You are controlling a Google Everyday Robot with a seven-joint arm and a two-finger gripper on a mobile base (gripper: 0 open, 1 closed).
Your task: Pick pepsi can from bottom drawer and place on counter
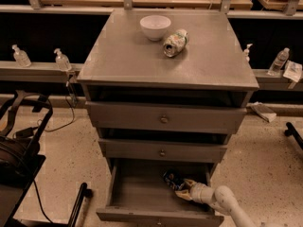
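**Desk:** Which step are you on?

**Me:** The pick. My claw is down inside the open bottom drawer, toward its right side. The arm reaches in from the lower right. The pepsi can lies just beyond the claw and slightly to its left, touching it or very nearly. I cannot tell from here whether the claw is open, closed or gripping the can.

**Desk:** What does the next move call for?

**Me:** I judge the grasp must be made sure first. Then the can has to come out toward me before it goes up. The middle drawer sits right above the claw, and the can lies close under its front. After that comes a long raise to the bench, far above and beyond the claw.

**Desk:** Anything up there to mind?

**Me:** A white bowl and a pale green can lie toward the far edge. I would set down on the near part.
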